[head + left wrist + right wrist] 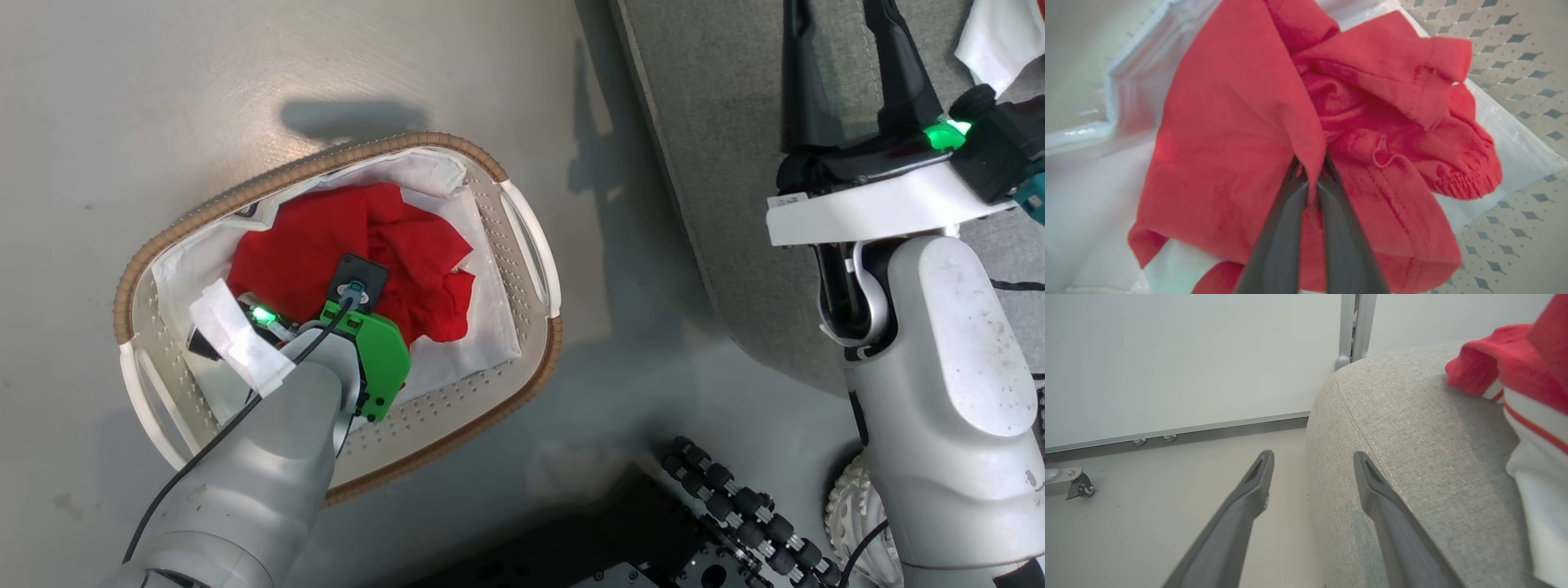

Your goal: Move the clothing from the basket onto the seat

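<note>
Firmly, a fold of the red clothing [1229, 143] was pinched by the clenched left gripper [1309, 171] inside the basket [457, 433]; the right gripper [1313, 457] was held spread wide beside the seat [1412, 457], where another garment [1515, 371] was laid.

Crumpled on the white liner in the oval cream-white perforated plastic basket [535, 253] with brown woven rim: bright red soft fabric clothing [359, 253], one fold pinched by the left gripper [1309, 173]. Lying on the large grey upholstered seat [1412, 457]: another red, white-striped garment [1515, 367].
</note>
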